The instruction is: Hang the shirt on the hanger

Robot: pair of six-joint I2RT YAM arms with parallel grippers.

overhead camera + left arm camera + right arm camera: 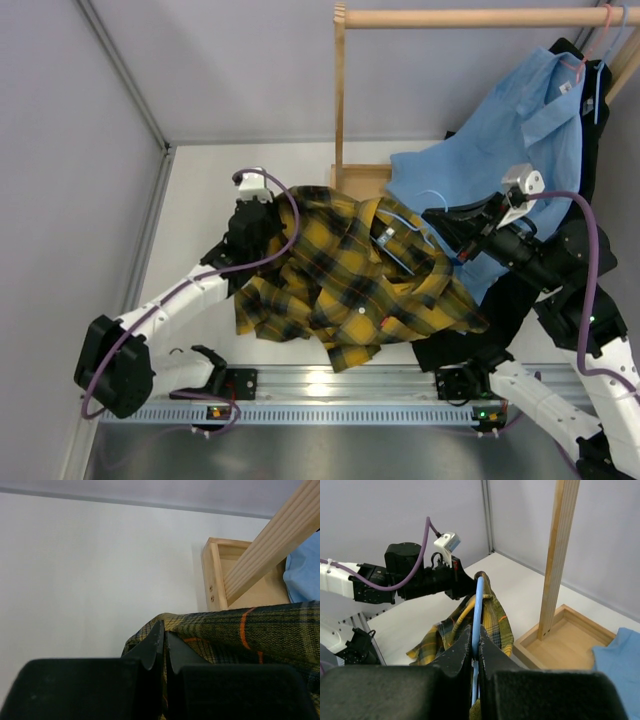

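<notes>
The yellow and black plaid shirt [345, 275] is held up above the table between my two arms. The pale blue hanger [405, 240] lies partly inside it, with blue wire showing near the collar. My left gripper [272, 212] is shut on the shirt's left edge; the plaid cloth [235, 630] is pinched between its jaws [165, 640]. My right gripper [440, 222] is shut on the hanger, whose blue bar [478, 607] runs up between the fingers toward the left gripper, with the shirt [490, 620] draped over its far end.
A wooden rack with an upright post [340, 95], top rail [480, 17] and base tray [358, 180] stands at the back. A plain light blue shirt [520, 140] hangs from the rail on a pink hanger [590, 45], over a black garment [600, 170]. Grey walls close the left and back.
</notes>
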